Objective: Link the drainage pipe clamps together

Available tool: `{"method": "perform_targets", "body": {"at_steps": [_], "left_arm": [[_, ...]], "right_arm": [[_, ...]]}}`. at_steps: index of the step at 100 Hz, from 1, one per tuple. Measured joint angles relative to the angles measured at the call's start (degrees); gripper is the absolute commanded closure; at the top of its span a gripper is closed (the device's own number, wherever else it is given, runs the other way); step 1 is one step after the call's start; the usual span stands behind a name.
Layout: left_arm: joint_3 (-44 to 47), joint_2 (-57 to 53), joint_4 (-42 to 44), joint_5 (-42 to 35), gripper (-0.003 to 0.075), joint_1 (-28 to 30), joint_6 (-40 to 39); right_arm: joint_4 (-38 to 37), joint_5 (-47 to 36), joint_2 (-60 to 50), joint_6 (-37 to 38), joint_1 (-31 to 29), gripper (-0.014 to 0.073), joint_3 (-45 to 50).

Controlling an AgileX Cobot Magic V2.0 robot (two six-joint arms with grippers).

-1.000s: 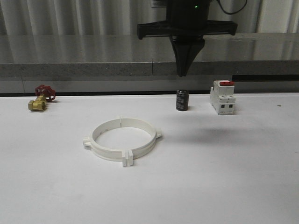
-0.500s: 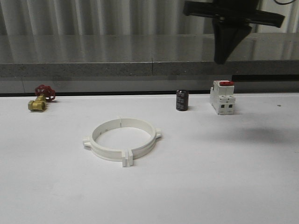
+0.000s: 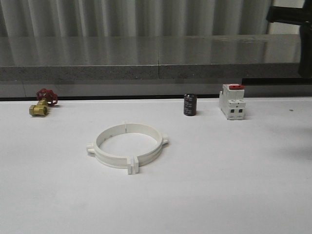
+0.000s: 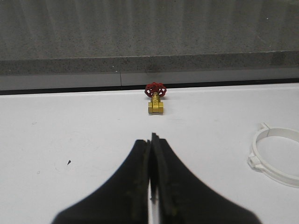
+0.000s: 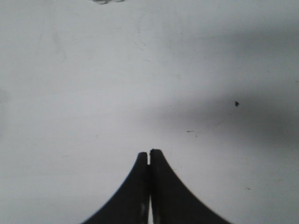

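You see matt white plastic drainage pipe clamps [image 3: 127,146] on a smooth matt white table [image 3: 219,185], a shiny brass valve [image 3: 39,109], and a polished speckled stone ledge [image 3: 146,53].

You have even, soft overhead light, faint shadows on the white table [image 3: 219,195], mild glare on the grey ledge [image 3: 146,48], right wrist view grainy and blurred.

Our front camera looks forward, low across the worktop [image 3: 234,185]; our left wrist camera shares its brass valve [image 3: 39,108]; our right wrist camera faces bare worktop closely
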Motion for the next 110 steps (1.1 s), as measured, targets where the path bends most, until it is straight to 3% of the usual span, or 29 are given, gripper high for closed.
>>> {"method": "perform_targets", "body": {"at_steps": [33, 64, 110], "left_arm": [[0.00, 0.00, 0.00, 0.00, 0.0741, 0.00, 0.00], [0.00, 0.00, 0.00, 0.00, 0.0741, 0.00, 0.00], [0.00, 0.00, 0.00, 0.00, 0.0741, 0.00, 0.00]], "right_arm": [[1.85, -6.13, -8.28, -0.93, -6.63, 0.0656, 13.42], [2.73, -12.96, -19.02, -1.13, -6.81, 0.0656, 24.83], [2.89, -23.81, -46.22, -1.13, -6.81, 0.0656, 40.25]]}}
